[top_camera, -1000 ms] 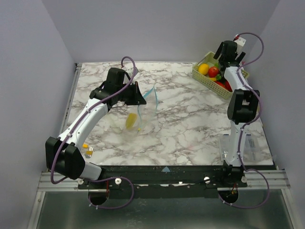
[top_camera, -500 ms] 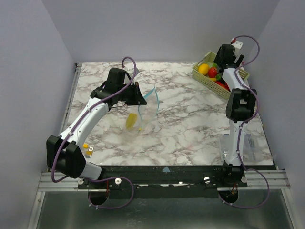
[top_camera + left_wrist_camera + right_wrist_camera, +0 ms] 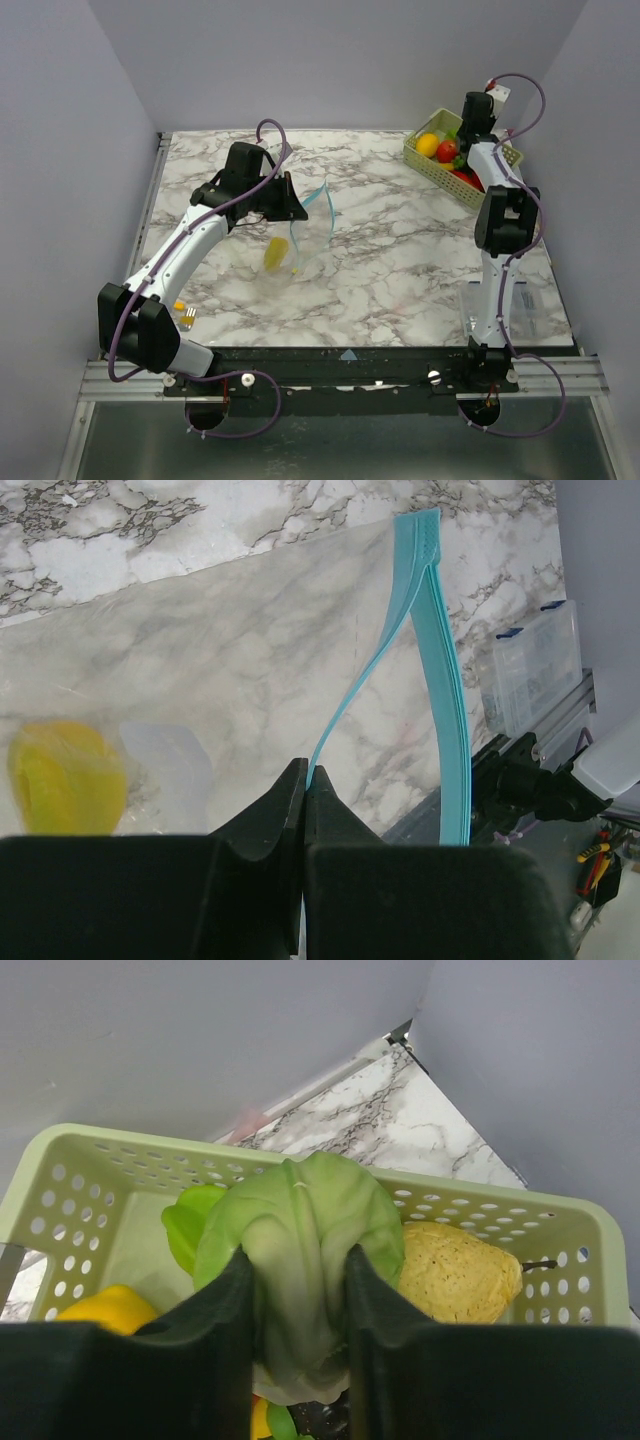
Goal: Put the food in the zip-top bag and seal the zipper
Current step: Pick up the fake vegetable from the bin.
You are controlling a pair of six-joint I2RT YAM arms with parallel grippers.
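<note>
Marble-patterned white table top (image 3: pixel 400 260), plain grey walls on three sides.

Lower right of the overhead frame, by the right arm's base: stiff clear plastic box (image 3: pixel 527 305), lying flat.

Left of centre: floppy clear zip-top bag (image 3: pixel 290 245) on the marble, with one yellow toy food piece (image 3: pixel 276 253) inside (seen through the plastic at lower left of the left wrist view). Left gripper (image 3: pixel 305 780): fingers pressed together on one lip of the thin teal-blue zipper strip (image 3: pixel 425 610), holding it raised. The other lip bows away to the right, so the mouth is open.

Upper right, at the table's far corner: pale green lattice basket (image 3: pixel 430 163). A red ball-like toy (image 3: pixel 448 150) shows in it from above. Right gripper (image 3: pixel 297 1260) is over the basket, fingers clamped on both sides of a green leafy toy vegetable (image 3: pixel 300 1210). Whether it is clear of the basket floor cannot be told. A bumpy yellow lemon-like toy (image 3: pixel 455 1270) lies just right of it, inside the basket.
</note>
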